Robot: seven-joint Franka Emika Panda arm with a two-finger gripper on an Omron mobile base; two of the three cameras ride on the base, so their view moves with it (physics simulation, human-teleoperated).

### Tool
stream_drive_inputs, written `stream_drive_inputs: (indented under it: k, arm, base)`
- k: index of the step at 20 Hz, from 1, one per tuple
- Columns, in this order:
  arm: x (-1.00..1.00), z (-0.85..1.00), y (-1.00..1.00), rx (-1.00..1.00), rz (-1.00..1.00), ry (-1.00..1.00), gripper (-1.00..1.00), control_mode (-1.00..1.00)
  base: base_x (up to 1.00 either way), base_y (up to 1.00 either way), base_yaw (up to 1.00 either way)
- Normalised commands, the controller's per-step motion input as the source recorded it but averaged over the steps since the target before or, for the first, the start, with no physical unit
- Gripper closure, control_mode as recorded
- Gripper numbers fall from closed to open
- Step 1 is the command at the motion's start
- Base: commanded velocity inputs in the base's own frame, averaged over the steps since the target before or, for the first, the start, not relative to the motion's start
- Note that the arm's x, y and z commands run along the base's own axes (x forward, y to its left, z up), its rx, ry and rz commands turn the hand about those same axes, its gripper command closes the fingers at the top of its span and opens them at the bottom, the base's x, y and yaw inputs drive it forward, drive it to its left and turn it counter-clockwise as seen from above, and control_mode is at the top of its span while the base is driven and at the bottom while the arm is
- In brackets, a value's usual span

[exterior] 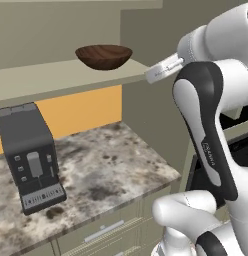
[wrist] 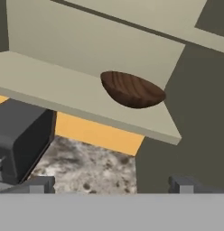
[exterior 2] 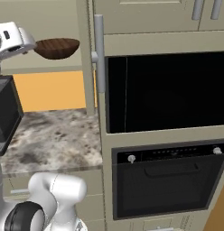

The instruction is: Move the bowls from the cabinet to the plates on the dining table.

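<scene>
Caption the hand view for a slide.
Open gripper faces a dark brown wood-grain bowl on the beige cabinet shelf.

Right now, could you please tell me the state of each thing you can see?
Wooden bowl: upright on the cabinet shelf, not held.
Gripper: open, short of the bowl.
Cabinet: open.
Oven: door shut.
Coffee machine: standing on the counter.

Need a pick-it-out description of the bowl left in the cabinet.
Find the open beige wall cabinet above the speckled stone counter, left of the tall oven column. On its inner shelf, near the right end, sits the bowl: round, dark brown wood grain, with nothing else on that shelf.
</scene>
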Motion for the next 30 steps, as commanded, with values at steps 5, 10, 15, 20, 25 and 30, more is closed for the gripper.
stream_drive_inputs:
  k: [5, 10, 15, 20, 25, 30]
  arm:
    - [0.48, 0.02, 0.00, 0.10, 0.00, 0.04, -1.00, -1.00]
    - [0.41, 0.00, 0.00, 0.03, 0.00, 0.01, -1.00, -1.00]
    - [0.21, 0.00, 0.23, -0.03, 0.00, 0.00, -1.00, -1.00]
    - [0.21, 0.00, 0.31, -0.02, 0.00, 0.00, -1.00, -1.00]
    - [0.25, 0.00, 0.16, 0.00, 0.00, 0.00, -1.00, -1.00]
    - [0.29, -0.05, 0.18, 0.00, 0.00, 0.00, -1.00, -1.00]
  base:
    - [0.00, 0.00, 0.00]
    - [0.00, 0.00, 0.00]
    - [0.00, 0.00, 0.00]
    - [0.00, 0.00, 0.00]
    - [0.00, 0.00, 0.00]
    - [0.00, 0.00, 0.00]
